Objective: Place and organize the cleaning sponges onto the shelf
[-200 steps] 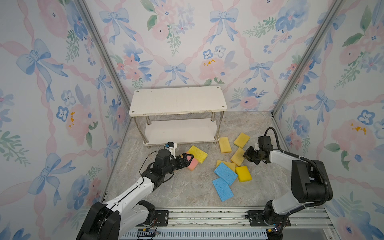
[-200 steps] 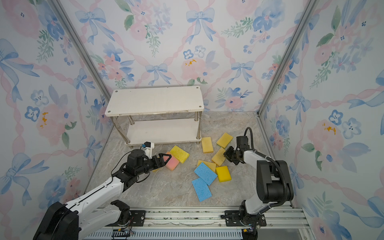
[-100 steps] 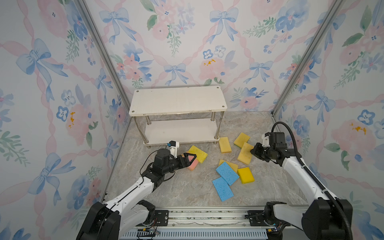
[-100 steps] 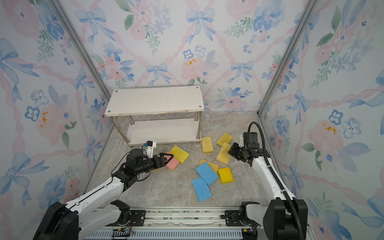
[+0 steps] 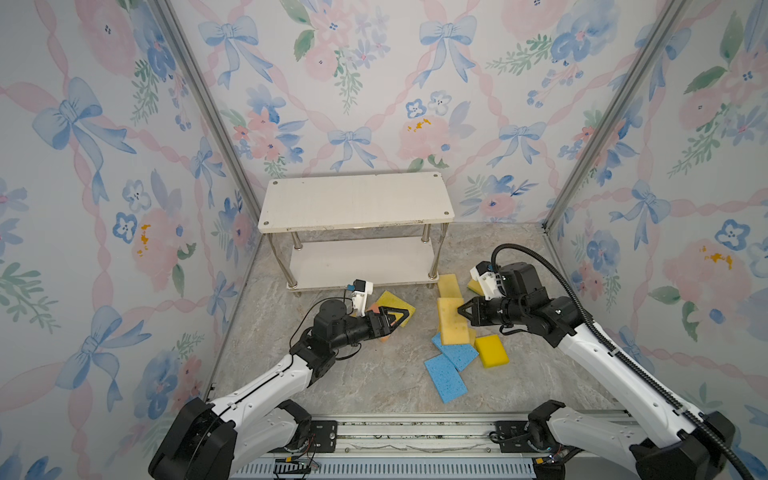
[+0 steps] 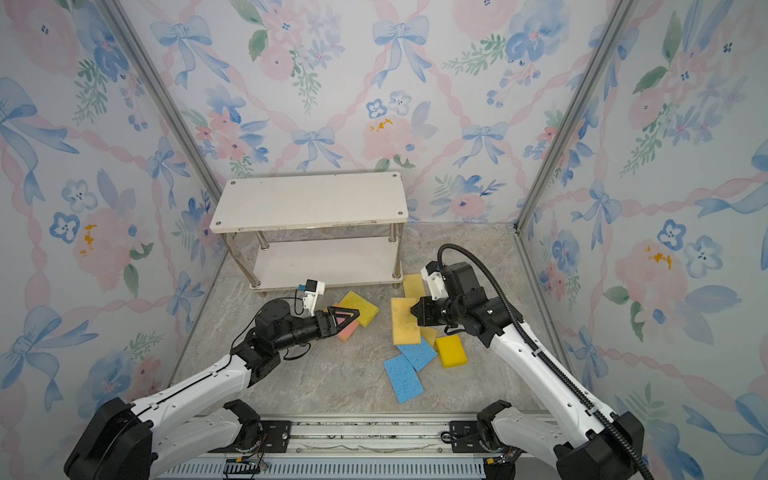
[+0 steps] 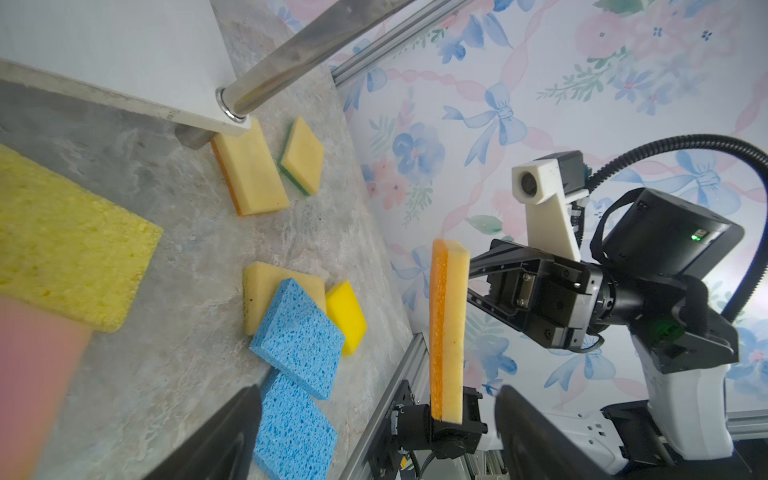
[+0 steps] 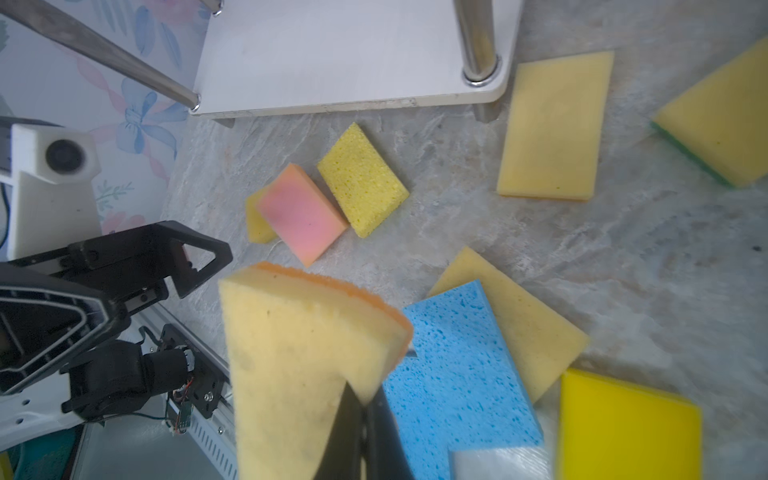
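Room: floral wallpaper (image 5: 353,83) with blue bows is wrapping three sides, and aluminium posts (image 5: 208,112) are running up the corners.
Surface: a grey marbled floor (image 5: 374,386) is carrying loose sponges, with a metal rail (image 5: 395,432) lying along the near edge.
Shelf: the white two-tier shelf (image 5: 353,203) is standing at the back wall, beyond both claws, its long side lying across the room.
Right claw: the right claw (image 5: 459,311) is pinching tight on the orange-backed sponge (image 5: 451,328), gripping one long edge.
Held sponge: it is riding clear of the floor, roughly flat, yellow face up and orange layer down. Its long axis is running from shelf to rail, crosswise to the claw.
Left claw: the left claw (image 5: 395,318) is spreading wide, gripping nothing, pointing toward the right claw and hovering over the pink sponge (image 6: 349,331).
Beyond the left claw: a coarse yellow sponge (image 5: 397,305) is lying just beside the pink one.
Below the right claw: two blue sponges (image 5: 457,353) are overlapping, with a bright yellow sponge (image 5: 491,351) touching them.
Shelf side of the right claw: a pale yellow sponge (image 5: 449,286) is lying lengthwise toward a shelf leg.
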### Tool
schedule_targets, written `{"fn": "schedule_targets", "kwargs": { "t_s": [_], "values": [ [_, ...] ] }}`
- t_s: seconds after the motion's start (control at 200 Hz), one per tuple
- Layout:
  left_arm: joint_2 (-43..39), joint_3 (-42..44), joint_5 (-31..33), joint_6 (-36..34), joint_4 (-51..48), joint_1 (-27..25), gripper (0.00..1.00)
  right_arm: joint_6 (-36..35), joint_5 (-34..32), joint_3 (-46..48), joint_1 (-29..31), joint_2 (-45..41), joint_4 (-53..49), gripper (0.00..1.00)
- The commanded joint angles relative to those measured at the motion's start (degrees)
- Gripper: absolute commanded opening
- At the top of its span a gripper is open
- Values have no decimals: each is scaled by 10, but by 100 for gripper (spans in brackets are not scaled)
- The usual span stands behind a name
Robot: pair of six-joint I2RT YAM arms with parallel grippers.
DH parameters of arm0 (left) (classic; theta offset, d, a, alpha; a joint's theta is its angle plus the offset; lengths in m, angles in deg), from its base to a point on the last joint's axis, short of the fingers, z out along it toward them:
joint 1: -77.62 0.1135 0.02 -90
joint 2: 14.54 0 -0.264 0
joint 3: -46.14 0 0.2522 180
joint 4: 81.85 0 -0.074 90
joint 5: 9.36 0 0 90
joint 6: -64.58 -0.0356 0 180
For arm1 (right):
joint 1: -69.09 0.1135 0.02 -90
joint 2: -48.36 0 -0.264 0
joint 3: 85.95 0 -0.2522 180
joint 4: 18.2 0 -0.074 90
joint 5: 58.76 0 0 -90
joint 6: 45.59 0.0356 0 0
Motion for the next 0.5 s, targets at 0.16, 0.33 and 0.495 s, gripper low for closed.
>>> {"fn": "schedule_targets", "kwargs": {
  "t_s": [0.16, 0.33, 0.495],
  "values": [
    [-23, 2, -15, 35, 52, -18, 86, 1, -27, -71, 97, 64, 5, 6],
    [-25, 7, -7, 36, 55, -27, 81, 3, -33, -89, 124, 86, 8, 6],
    [-17, 5, -3, 35, 56, -37, 77, 4, -35, -98, 136, 96, 10, 6]
  ]
}}
